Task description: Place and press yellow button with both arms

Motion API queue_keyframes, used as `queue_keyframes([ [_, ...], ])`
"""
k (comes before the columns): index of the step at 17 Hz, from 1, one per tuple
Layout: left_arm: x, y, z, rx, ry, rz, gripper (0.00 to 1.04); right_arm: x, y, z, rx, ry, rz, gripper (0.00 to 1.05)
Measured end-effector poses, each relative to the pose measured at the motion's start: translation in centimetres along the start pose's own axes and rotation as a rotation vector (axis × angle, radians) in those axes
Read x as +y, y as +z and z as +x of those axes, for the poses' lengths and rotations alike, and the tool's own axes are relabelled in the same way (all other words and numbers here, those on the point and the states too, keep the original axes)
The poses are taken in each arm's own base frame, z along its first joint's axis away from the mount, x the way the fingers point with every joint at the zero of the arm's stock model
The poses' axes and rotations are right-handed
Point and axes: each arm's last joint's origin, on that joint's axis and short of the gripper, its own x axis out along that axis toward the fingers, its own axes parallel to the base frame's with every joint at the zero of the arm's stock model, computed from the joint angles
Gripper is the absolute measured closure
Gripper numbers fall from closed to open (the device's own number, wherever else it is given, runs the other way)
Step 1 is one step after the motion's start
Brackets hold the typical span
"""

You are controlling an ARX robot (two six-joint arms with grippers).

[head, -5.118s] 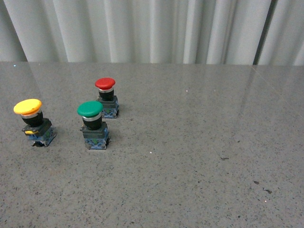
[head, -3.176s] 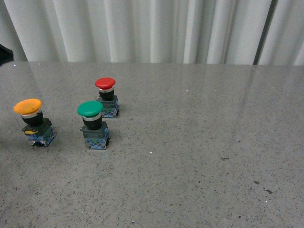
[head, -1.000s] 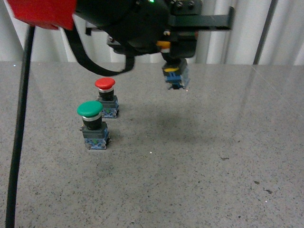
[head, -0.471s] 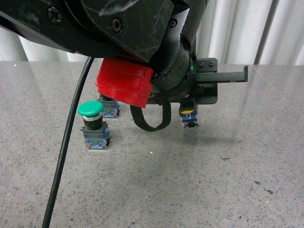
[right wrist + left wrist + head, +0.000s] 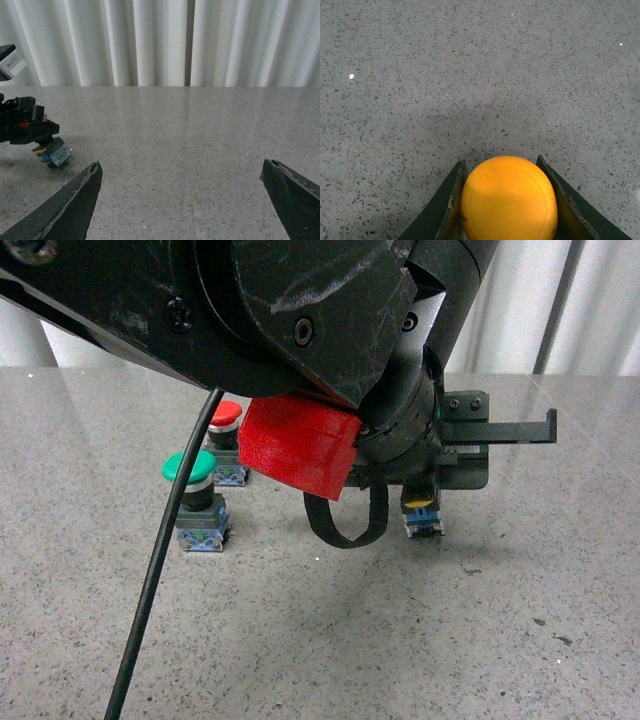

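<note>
a: where is the yellow button point(image 5: 422, 517)?

b: between the fingers point(image 5: 451, 202) of the left gripper point(image 5: 501, 161). in the left wrist view its yellow cap fills the gap and both black fingers lie against its sides, so the gripper is clamped on it.

a: and measured from the green button point(image 5: 197, 502)?

b: in the front view it hangs well to the right of the green button, at about the same depth. only its blue-grey block and yellow tab peek out under the gripper. it sits low over the grey table point(image 5: 500, 640); whether it touches, i cannot tell. the right wrist view shows it tilted.

a: how is the left arm posed?

b: it reaches from the upper left across and above the green button, filling most of the front view. its red part point(image 5: 298, 445) sits to the right of the green button, and a black cable point(image 5: 160, 570) drops in front of that button. the red button point(image 5: 225, 414), behind the green button, is half hidden by the arm.

a: the right gripper point(image 5: 181, 164)?

b: spread wide, nothing between its fingers, held over bare table and facing the white curtain point(image 5: 150, 42).
</note>
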Motion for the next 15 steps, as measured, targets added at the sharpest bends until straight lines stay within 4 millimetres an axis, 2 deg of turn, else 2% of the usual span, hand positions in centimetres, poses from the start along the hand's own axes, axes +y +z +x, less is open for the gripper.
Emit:
queue_keyframes([
  [10, 0.7, 0.0, 0.5, -0.010, 0.053, 0.002, 0.68, 0.0, 0.0, 0.0, 0.000, 0.000, 0.000, 0.07],
  [11, 0.7, -0.2, 0.7, 0.005, 0.032, 0.002, 0.41, 0.0, 0.0, 0.0, 0.000, 0.000, 0.000, 0.07],
  [12, 0.5, 0.0, 0.6, -0.013, 0.019, 0.001, 0.05, 0.0, 0.0, 0.0, 0.000, 0.000, 0.000, 0.07],
  [13, 0.8, 2.5, -1.5, -0.128, 0.006, 0.003, 0.07, 0.0, 0.0, 0.0, 0.001, 0.000, 0.000, 0.07],
  [14, 1.0, 3.5, -2.5, -0.174, 0.001, 0.003, 0.07, 0.0, 0.0, 0.0, 0.000, 0.000, 0.000, 0.07],
  [15, 1.6, 5.1, -4.8, -0.290, 0.012, 0.021, 0.07, 0.0, 0.0, 0.0, 0.000, 0.000, 0.000, 0.07],
])
